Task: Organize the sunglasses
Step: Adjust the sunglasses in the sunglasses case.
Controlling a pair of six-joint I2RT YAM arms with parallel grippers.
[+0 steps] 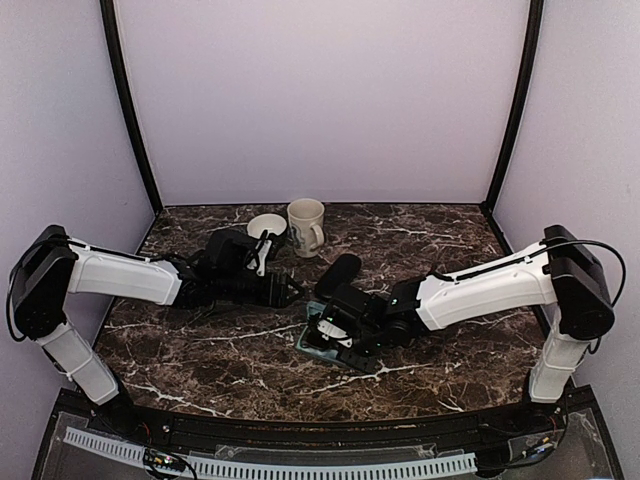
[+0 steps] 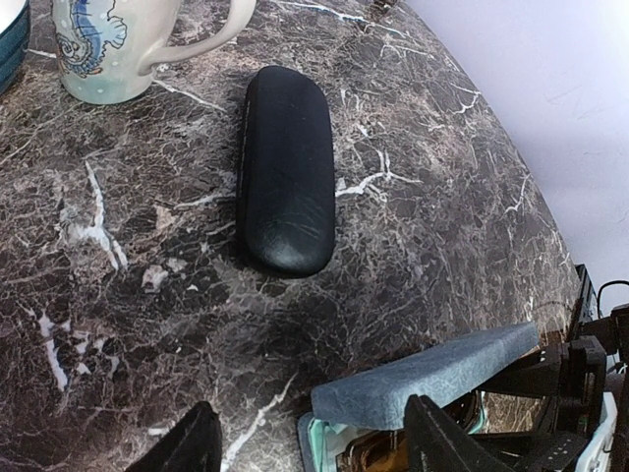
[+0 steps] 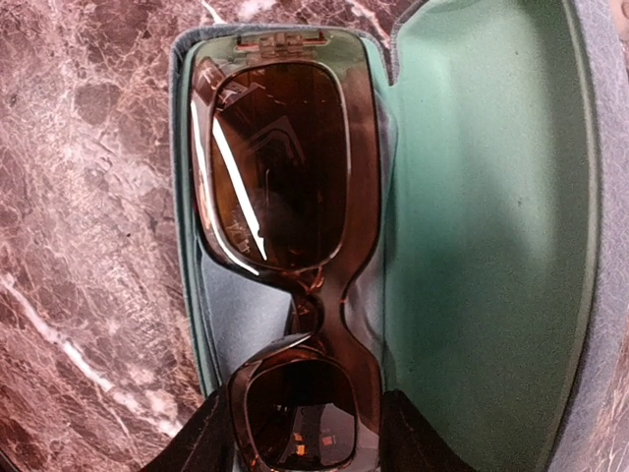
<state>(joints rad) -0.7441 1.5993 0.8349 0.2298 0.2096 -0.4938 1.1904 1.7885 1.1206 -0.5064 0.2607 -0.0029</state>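
The brownish sunglasses point(image 3: 295, 246) lie folded in the open grey-blue case point(image 3: 491, 226), which has a mint lining. My right gripper point(image 3: 307, 442) has its fingers on both sides of the near lens frame. In the top view this gripper point(image 1: 326, 335) is over the case point(image 1: 312, 347) at table centre. My left gripper point(image 2: 310, 447) is open and empty, just left of the case's raised lid point(image 2: 428, 376); the sunglasses point(image 2: 378, 457) peek out below the lid. It also shows in the top view point(image 1: 288, 292). The black thin-framed pair is out of view.
A closed black oblong case point(image 2: 285, 172) lies beyond the left gripper, also in the top view point(image 1: 340, 270). A cream mug point(image 1: 306, 226) and a small bowl point(image 1: 265, 226) stand at the back. Dark marble table point(image 1: 450, 350); purple walls around.
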